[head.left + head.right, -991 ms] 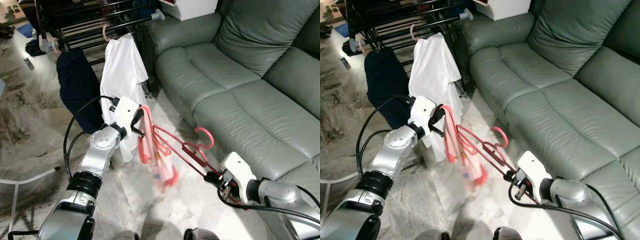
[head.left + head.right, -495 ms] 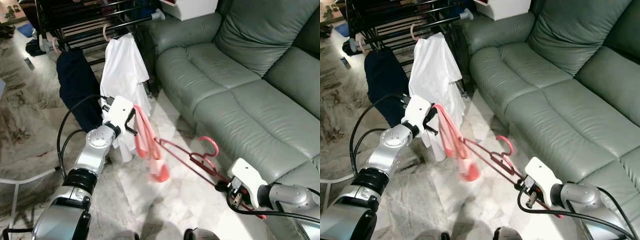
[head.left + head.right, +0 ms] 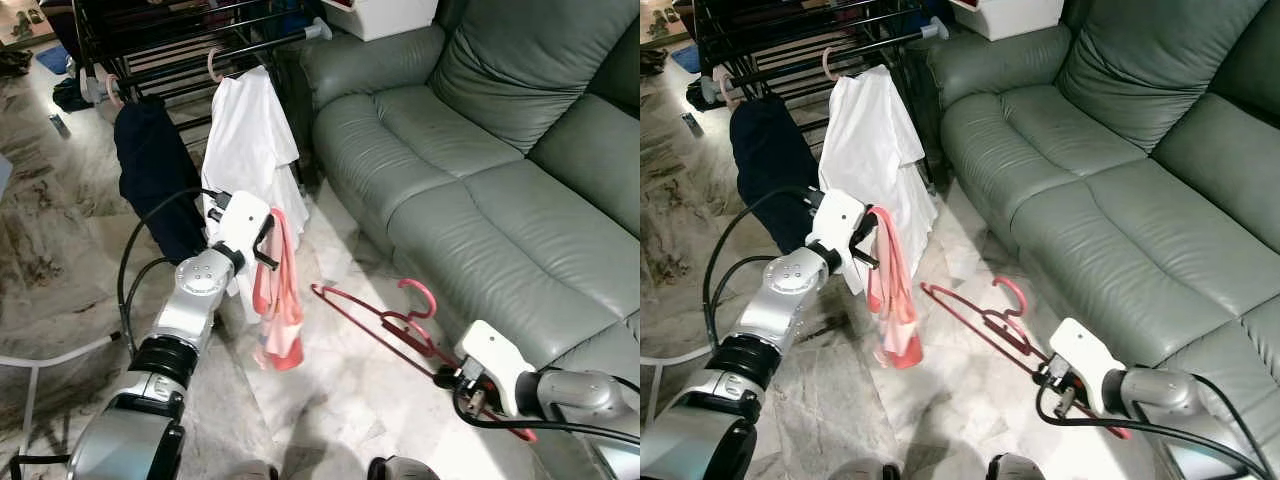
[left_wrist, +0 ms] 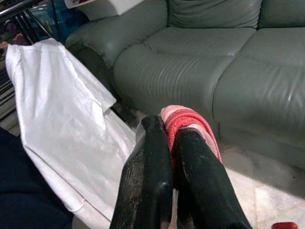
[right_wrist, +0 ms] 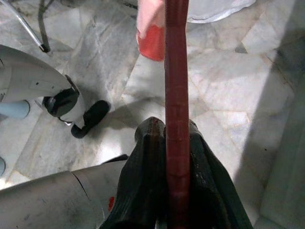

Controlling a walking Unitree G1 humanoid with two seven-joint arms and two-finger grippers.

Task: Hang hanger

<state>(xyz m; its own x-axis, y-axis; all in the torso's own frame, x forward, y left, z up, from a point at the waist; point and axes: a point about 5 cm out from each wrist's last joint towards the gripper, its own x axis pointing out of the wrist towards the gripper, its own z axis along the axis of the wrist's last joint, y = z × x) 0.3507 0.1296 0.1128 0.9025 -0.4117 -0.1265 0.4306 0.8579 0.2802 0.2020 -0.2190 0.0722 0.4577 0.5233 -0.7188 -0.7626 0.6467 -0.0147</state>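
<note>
A red hanger (image 3: 372, 318) sticks out level over the marble floor, bare, its hook (image 3: 420, 291) toward the sofa. My right gripper (image 3: 447, 378) is shut on one end of it, and the red bar (image 5: 176, 95) runs between the black fingers (image 5: 147, 157). My left gripper (image 3: 268, 240) is shut on a pink and red garment (image 3: 279, 310) that hangs straight down beside the hanger, apart from it. The cloth (image 4: 186, 121) bunches between the left fingers (image 4: 150, 162). The black drying rack (image 3: 180, 45) stands behind.
A white shirt (image 3: 250, 130) and a dark garment (image 3: 150, 170) hang from the rack on hangers. A green leather sofa (image 3: 480, 170) runs along the right. A white frame leg (image 3: 40, 365) is at the lower left. My feet (image 5: 71, 107) stand on the marble.
The pink garment has slid off the red hanger and now hangs only from my left gripper. The hanger, held by my right gripper, has moved right and is bare.
</note>
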